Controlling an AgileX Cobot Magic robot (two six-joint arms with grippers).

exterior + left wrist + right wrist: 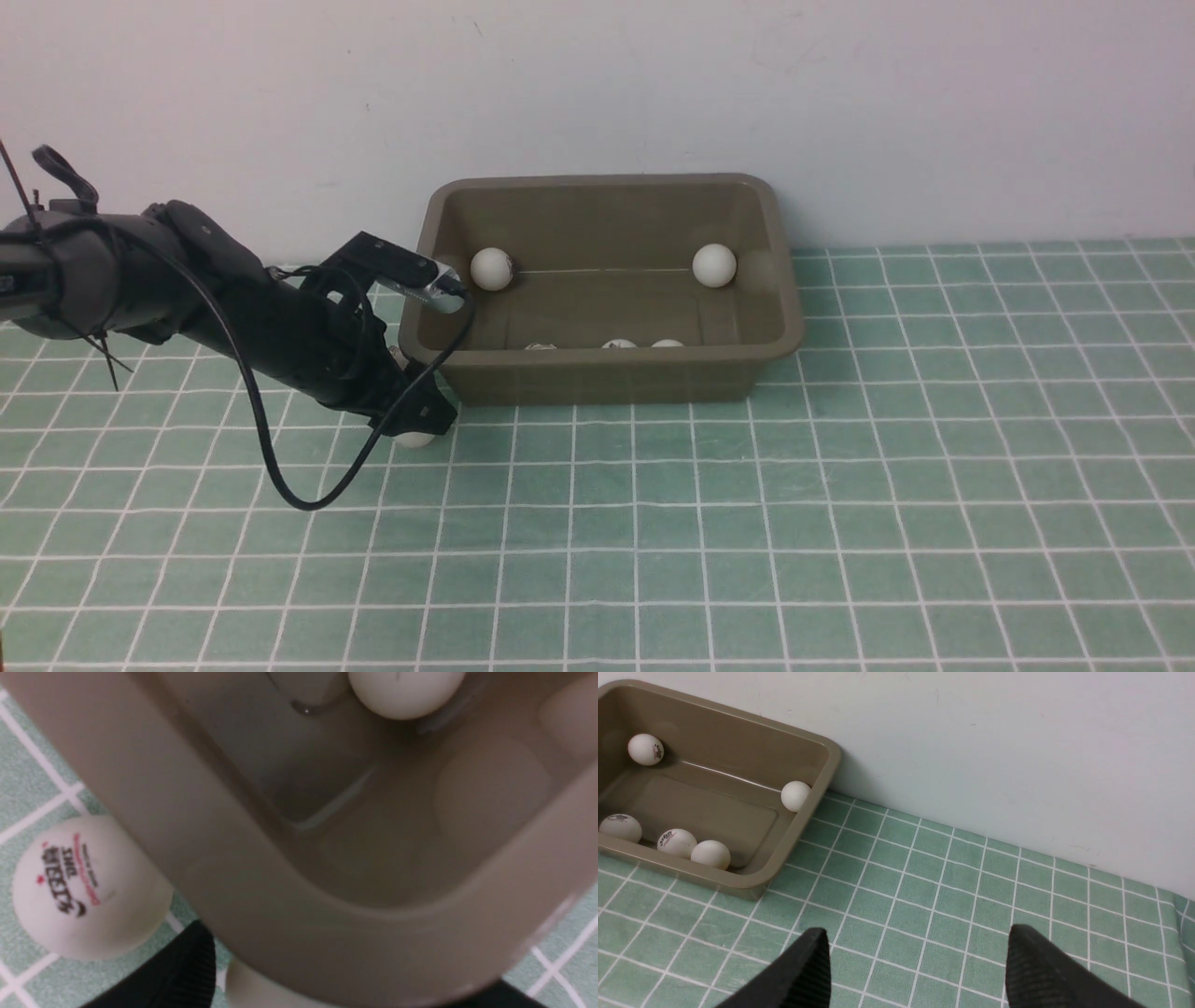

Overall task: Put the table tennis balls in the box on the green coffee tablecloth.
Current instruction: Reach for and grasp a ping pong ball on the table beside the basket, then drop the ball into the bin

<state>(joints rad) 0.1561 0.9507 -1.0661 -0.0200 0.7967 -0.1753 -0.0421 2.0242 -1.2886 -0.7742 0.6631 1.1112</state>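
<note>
Parked right at the box (pixel 607 378) corner, left gripper (pixel 420 415) fingers spread open
Two loose table tennis balls (pixel 88 886) beside it, rim overhanging one; right gripper (pixel 915 970) open too, over green tablecloth (pixel 747 523).

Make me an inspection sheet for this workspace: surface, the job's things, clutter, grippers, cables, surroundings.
Surface: green coffee tablecloth, white grid lines, lying flat.
Job's things: box near the wall, five table tennis balls inside; outside by its near left corner, a logo ball and a second ball under the left gripper.
Clutter: nothing seen.
Grippers: left gripper open, at the box corner; right gripper open, empty, above bare cloth.
Cables: black cable hanging in a loop from the left arm.
Surroundings: plain white wall.
</note>
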